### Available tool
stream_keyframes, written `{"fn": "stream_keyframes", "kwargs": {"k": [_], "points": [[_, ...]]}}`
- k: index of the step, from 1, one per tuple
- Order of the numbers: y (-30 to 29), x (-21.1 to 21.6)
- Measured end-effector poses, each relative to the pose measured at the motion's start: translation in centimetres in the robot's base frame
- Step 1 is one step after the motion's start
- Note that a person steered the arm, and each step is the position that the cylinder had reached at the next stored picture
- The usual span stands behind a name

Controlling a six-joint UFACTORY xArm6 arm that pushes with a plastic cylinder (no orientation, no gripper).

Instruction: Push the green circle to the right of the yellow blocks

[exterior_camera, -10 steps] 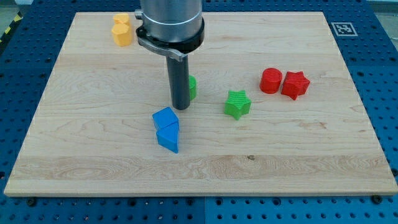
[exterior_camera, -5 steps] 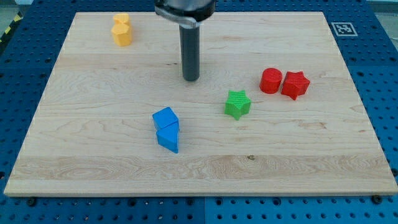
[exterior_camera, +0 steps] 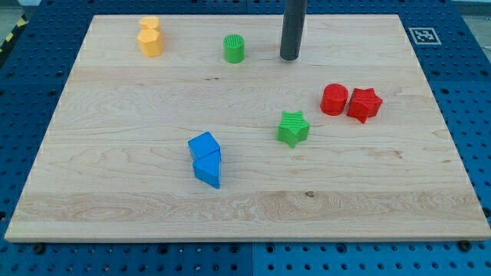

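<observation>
Green circle (exterior_camera: 235,48) upright near bench (exterior_camera: 115,192) top edge, well apart at 3 o'clock from yellow blocks (exterior_camera: 150,36). My tip (exterior_camera: 290,57) near circle's 3 o'clock, not touching. No gripper on this rig, just rod. Green star (exterior_camera: 293,128), red pair (exterior_camera: 350,102) around 4-5 o'clock; blue pair (exterior_camera: 205,159) at 6.

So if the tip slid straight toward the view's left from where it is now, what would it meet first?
My tip would most likely meet the green circle first, then the yellow blocks beyond. The circle sits about level with my tip in the view, so it should be a square contact.
</observation>
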State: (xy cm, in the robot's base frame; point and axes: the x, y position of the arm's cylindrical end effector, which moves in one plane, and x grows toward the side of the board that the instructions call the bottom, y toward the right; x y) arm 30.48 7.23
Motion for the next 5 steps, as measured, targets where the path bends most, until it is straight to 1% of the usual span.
{"fn": "stream_keyframes", "kwargs": {"k": [1, 3, 5], "points": [[-1.7, -0.1], [-8.1, -0.1], [-13.6, -2.4]]}}
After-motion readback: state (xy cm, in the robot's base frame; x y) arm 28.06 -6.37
